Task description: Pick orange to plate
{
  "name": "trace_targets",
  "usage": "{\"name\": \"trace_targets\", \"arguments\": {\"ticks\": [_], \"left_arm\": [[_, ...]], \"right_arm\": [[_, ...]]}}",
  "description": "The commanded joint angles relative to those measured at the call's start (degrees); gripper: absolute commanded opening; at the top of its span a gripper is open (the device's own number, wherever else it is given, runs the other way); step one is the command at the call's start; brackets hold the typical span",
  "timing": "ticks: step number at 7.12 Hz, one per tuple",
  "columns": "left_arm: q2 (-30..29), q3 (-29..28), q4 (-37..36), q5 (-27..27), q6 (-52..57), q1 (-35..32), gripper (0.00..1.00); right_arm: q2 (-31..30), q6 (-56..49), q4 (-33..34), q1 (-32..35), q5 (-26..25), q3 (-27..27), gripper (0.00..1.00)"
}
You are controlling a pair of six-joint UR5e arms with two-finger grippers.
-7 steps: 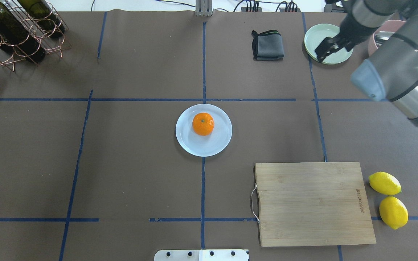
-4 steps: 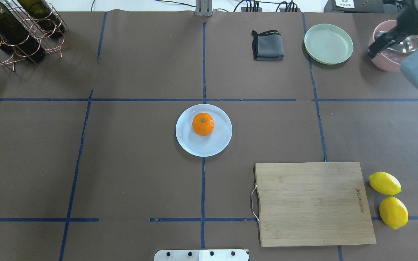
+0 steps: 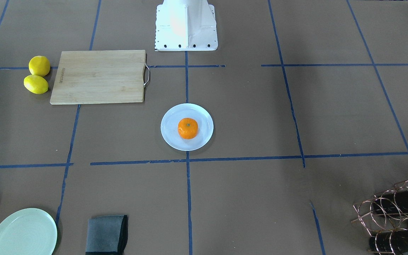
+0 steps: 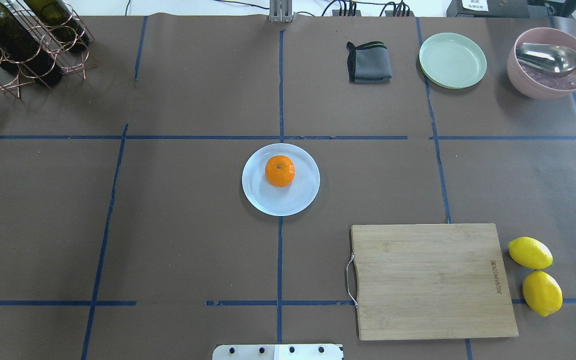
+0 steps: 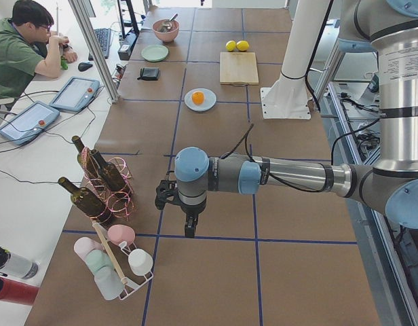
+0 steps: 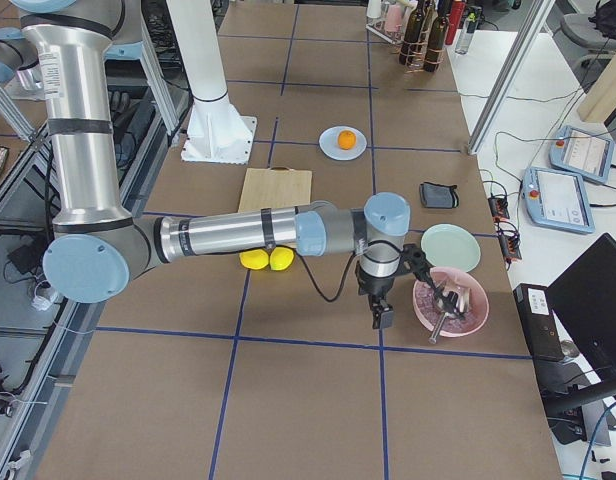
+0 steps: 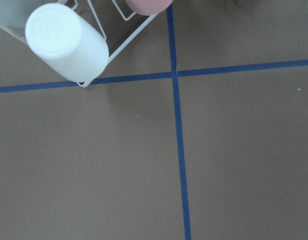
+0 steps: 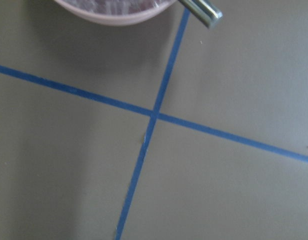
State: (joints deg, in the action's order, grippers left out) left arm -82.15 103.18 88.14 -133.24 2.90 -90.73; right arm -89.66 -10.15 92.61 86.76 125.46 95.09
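Observation:
The orange (image 4: 280,171) sits on the pale blue-white plate (image 4: 298,200) at the table's centre, a little off the plate's middle. The front-facing view shows the same orange (image 3: 187,128) on the plate (image 3: 170,122). Neither gripper is near it. My left gripper (image 5: 188,227) hangs over the table's left end, by the bottle and cup racks. My right gripper (image 6: 381,318) hangs over the right end, beside the pink bowl. Both show only in the side views, so I cannot tell whether they are open or shut. The wrist views show brown paper and blue tape, with cups on the rack in the left one and the pink bowl's rim and spoon handle in the right.
A wooden cutting board (image 4: 433,280) lies front right, with two lemons (image 4: 530,252) beside it. At the back right are a green plate (image 4: 452,60), a pink bowl (image 4: 543,82) with a spoon, and a grey cloth (image 4: 369,62). A wine rack (image 4: 23,40) stands back left.
My right arm has swung from over the green plate past the pink bowl and out of the overhead view to the right. The orange and plate have not moved.

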Motion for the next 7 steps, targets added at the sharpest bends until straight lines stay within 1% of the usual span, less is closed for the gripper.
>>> {"name": "trace_targets", "arguments": {"ticks": [1,3,4,7], "left_arm": [[0.85,0.0,-0.07,0.0,0.18,-0.06,1.0],[1.29,0.0,0.19,-0.87,0.09,-0.06,1.0],[1.29,0.09,0.11,-0.88,0.09,0.03,1.0],[1.2,0.18,0.28,-0.88,0.09,0.03,1.0]], "right_arm": [[-3.41,-0.04,-0.06,1.05,0.3,-0.25,1.0],[-3.94,0.22,-0.06,1.13,2.23,0.36,1.0],[-4.2,0.48,-0.06,1.05,3.28,-0.25,1.0],[-4.29,0.57,-0.06,1.05,3.38,-0.25,1.0]]}}
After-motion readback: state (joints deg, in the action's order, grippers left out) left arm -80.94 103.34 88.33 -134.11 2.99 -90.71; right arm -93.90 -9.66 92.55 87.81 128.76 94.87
